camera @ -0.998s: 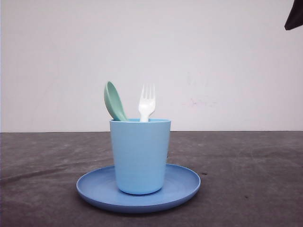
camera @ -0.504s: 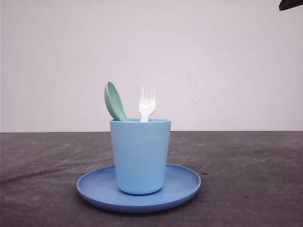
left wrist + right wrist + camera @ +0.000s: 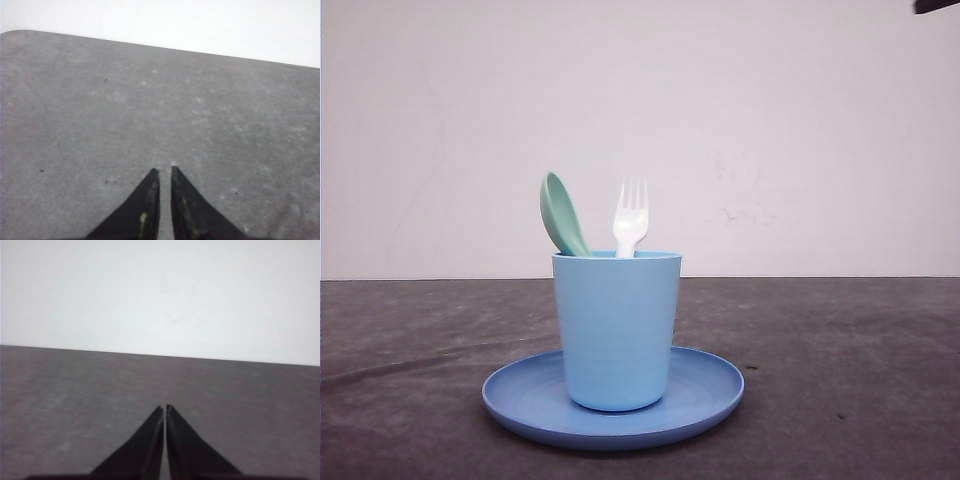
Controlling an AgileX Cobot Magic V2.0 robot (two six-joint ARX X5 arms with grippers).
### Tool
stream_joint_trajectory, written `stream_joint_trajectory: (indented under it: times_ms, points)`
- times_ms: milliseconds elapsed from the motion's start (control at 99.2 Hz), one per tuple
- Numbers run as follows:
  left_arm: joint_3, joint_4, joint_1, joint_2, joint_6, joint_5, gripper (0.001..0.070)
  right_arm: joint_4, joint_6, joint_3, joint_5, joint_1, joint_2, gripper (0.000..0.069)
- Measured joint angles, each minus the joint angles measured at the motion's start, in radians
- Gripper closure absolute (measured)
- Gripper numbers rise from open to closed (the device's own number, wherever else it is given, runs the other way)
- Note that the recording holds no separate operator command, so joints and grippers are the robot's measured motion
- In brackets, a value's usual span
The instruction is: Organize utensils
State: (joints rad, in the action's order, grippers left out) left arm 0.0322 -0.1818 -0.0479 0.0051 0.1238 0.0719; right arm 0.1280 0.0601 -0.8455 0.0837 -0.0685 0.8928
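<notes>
Both utensils stand upright in the light blue cup [image 3: 617, 330], which sits on the round blue plate [image 3: 710, 385] at the table's middle. The mint-green spoon [image 3: 560, 213] leans to the left, bowl up. Beside it the white fork [image 3: 630, 217] points its tines up. My left gripper [image 3: 163, 171] hangs over bare grey table, shut with a thin slit between its black fingers and nothing in it. My right gripper [image 3: 164, 407] is shut too, empty, facing the table's far edge and the white wall. A dark bit of the right arm [image 3: 935, 5] shows at the top right corner of the front view.
The dark grey table [image 3: 840, 350] stretches bare on both sides of the plate. A white wall [image 3: 770, 120] rises behind its far edge.
The dark piece of the right arm at the top right of the front view has risen and nearly left the frame. Cup, plate, spoon and fork have not moved.
</notes>
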Motion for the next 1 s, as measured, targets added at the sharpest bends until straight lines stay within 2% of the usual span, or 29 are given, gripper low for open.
stream_joint_trajectory:
  times_ms: [151,413,544,676,998]
  points:
    - [0.0,0.0,0.0,0.0,0.0,0.0,0.0694,0.041,-0.008,0.16,-0.008,0.032,-0.185,0.0682]
    - [0.0,0.0,0.0,0.0,0.0,0.0,0.0694,0.049,-0.011,0.602,-0.006,0.038,-0.563,0.0682]
    - [0.0,0.0,0.0,0.0,0.0,0.0,0.0694,0.056,-0.011,0.754,-0.006,0.038,-0.753,0.0682]
    - [0.0,0.0,0.0,0.0,0.0,0.0,0.0694,0.054,-0.011,0.823,-0.008,0.038,-0.885,0.0682]
    - [0.0,0.0,0.0,0.0,0.0,0.0,0.0694,0.042,-0.011,0.828,-0.009,0.038,-0.888,0.0682]
